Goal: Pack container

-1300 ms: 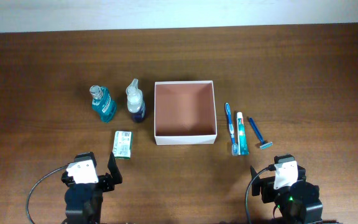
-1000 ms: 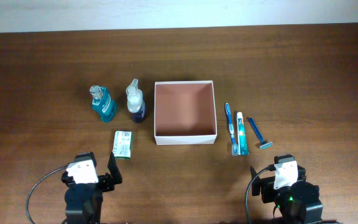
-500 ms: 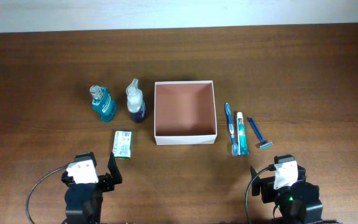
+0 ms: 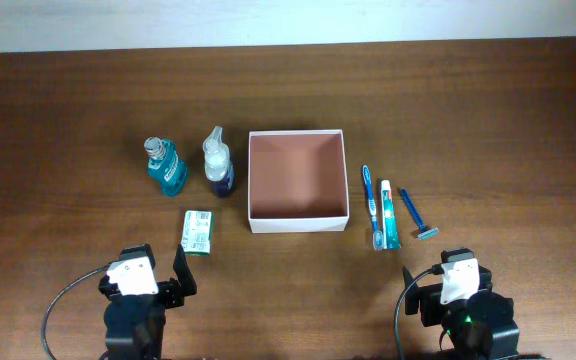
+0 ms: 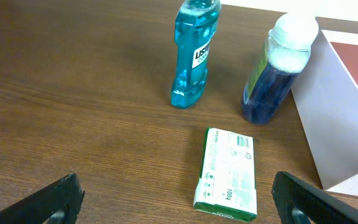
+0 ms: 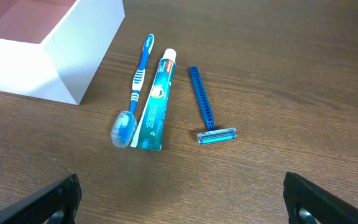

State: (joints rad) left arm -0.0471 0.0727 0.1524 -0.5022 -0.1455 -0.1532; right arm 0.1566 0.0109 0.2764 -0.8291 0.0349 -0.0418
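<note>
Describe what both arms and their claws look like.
Both arms are black with a white block on top. The left arm trails a black cable that curves out beside it. The right arm has one too, plus a small green light. The left claw and right claw have plain black fingers with no visible markings.

A robotics lab bench: wooden tabletop, cabled left arm and right arm at its near edge, plain pale surface beyond its far edge.
</note>
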